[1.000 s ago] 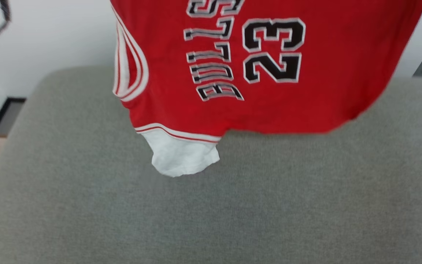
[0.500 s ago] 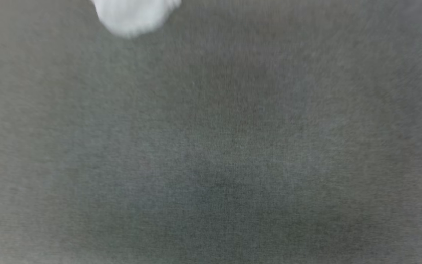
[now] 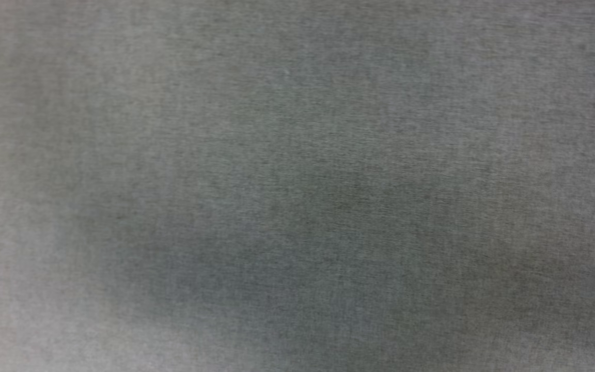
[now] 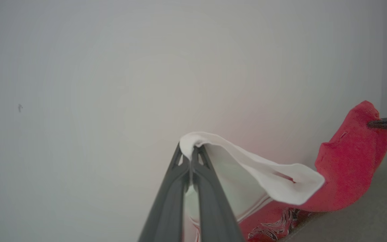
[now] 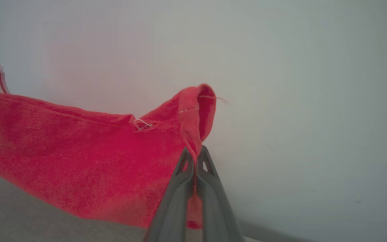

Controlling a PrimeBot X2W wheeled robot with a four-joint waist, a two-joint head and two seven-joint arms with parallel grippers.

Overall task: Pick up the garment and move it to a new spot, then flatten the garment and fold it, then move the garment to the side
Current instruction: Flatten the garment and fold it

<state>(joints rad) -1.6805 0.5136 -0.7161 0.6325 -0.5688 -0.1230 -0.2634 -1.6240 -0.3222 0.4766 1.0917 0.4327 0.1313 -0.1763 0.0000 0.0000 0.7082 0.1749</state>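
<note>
Your left gripper (image 4: 190, 149) is clamping the white sleeve edge of the one garment (image 4: 348, 168), which is stretching rightward to your right gripper (image 5: 196, 151). That gripper is pinching a red hem corner. Two grippers are holding one jersey up over the grey fabric surface (image 3: 297, 186). Your head camera is looking lower than a second ago, when the lettering was showing.

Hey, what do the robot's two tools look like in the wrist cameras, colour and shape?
The left tool and the right tool look alike. Each has two long, slim fingers of dark grey matte material, wide at the base and tapering to narrow tips, with small triangular cut-outs just below the tips.
</note>
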